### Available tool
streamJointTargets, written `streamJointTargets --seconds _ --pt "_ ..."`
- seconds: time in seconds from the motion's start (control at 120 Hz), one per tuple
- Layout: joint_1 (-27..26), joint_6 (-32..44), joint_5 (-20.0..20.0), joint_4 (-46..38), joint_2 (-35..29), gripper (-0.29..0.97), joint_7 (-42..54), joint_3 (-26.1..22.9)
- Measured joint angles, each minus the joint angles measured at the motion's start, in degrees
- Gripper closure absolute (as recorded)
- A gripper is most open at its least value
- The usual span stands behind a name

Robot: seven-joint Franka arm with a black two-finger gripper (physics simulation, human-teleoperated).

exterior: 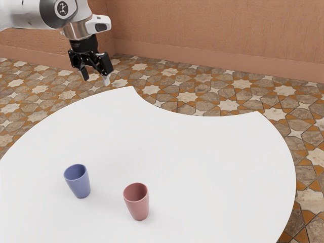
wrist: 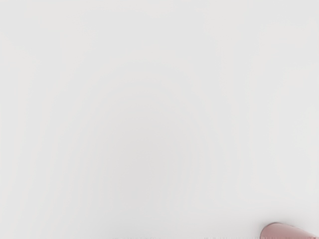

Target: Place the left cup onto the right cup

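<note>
Bright, even light leaves only faint, soft shadows on the white table [exterior: 202, 152].

A periwinkle-blue cup [exterior: 77, 180] stands upright, mouth up, on the white table [exterior: 202, 152], toward the exterior view's left. Near it, to the right and a little closer to the front edge, a dusty-pink cup [exterior: 136, 201] stands upright too. Both taper toward the base and do not touch.

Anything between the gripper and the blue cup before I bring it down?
No. In the exterior view the stretch from the gripper to the blue cup is bare white table; the pink cup stands aside.
</note>
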Motion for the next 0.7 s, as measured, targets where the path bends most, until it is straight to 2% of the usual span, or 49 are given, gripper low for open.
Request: streamJointTargets --seconds 0.492,0.7 --pt "-0.01 -0.03 -0.03 -0.06 0.08 0.00 0.84 -0.04" --pt "0.01 0.30 -1.78 -6.81 -2.18 0.00 0.97 -0.04"
